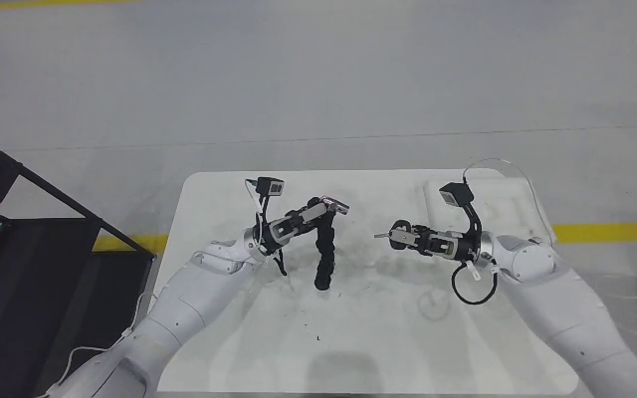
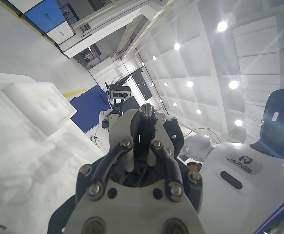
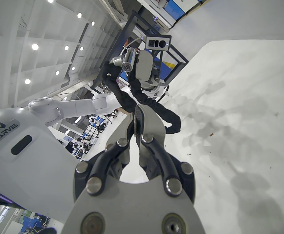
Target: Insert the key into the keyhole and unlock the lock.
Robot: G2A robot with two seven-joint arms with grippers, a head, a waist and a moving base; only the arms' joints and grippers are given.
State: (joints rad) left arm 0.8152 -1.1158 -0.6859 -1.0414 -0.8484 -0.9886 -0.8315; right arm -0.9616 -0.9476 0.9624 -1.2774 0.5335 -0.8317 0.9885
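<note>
A white, scuffed surface [image 1: 398,338] stands on a pale grey floor [image 1: 299,70] crossed by a yellow line [image 1: 597,232]. A black rack [image 1: 40,269] sits beside it. Round lights [image 2: 222,26] dot the white gridded ceiling [image 2: 195,66], a blue panel [image 2: 44,15] beyond

Robotics lab, white table [image 1: 398,338], ceiling spotlights [image 2: 222,26], yellow floor tape [image 1: 597,232]

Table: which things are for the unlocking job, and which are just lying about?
For the job: lock on its black chain, in the left claw; key, in the right claw.
Lying about: white foam tray; dark specks on the table.
</note>
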